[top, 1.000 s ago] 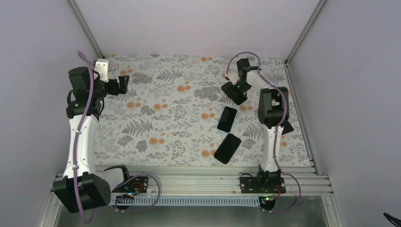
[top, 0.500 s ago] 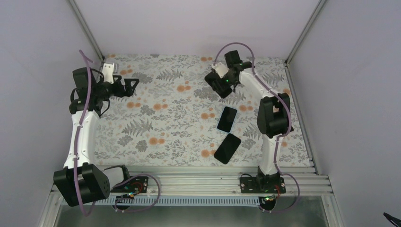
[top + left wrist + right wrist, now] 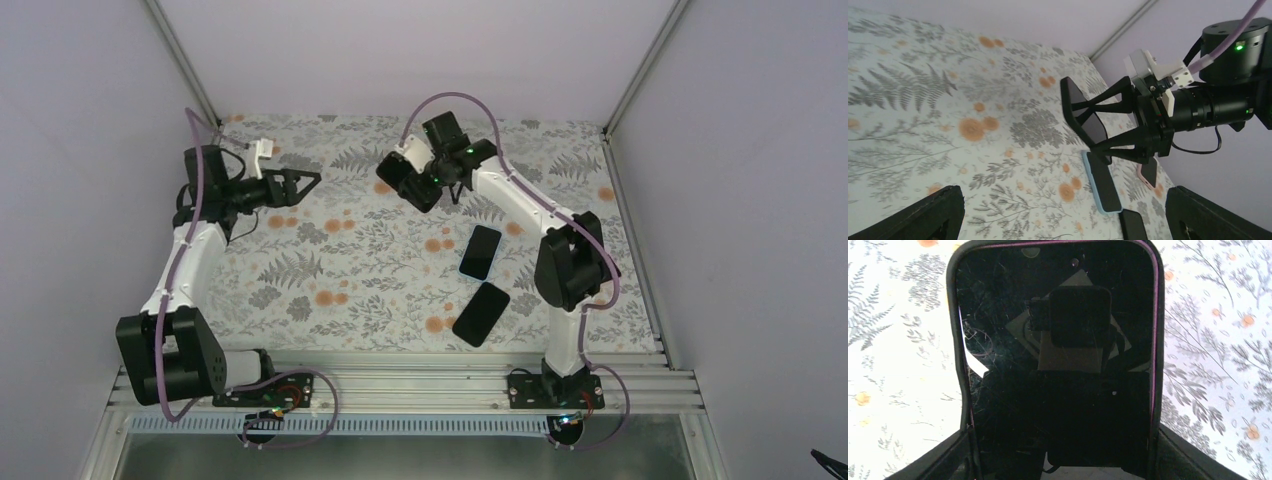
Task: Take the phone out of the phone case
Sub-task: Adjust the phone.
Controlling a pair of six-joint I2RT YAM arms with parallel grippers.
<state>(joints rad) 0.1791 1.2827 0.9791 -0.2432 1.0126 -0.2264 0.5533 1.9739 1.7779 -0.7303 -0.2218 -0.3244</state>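
My right gripper (image 3: 412, 186) is shut on a phone in a black case (image 3: 1058, 355) and holds it in the air above the far middle of the floral table. The phone's dark screen fills the right wrist view, between my fingers (image 3: 1193, 455). In the left wrist view the same phone (image 3: 1083, 120) shows edge-on in the right gripper (image 3: 1087, 122). My left gripper (image 3: 310, 180) is open and empty, points at the held phone and stays a short way left of it; its jaws (image 3: 1064, 200) stand wide apart.
A phone in a light blue case (image 3: 480, 251) lies on the table right of centre, also in the left wrist view (image 3: 1103, 182). A bare black phone (image 3: 481, 313) lies nearer the front. A pink-cased phone (image 3: 1149, 170) lies beyond them. Grey walls enclose the table.
My right gripper has carried the black-cased phone leftward from the far right toward the far middle. My left gripper has swung right toward it.
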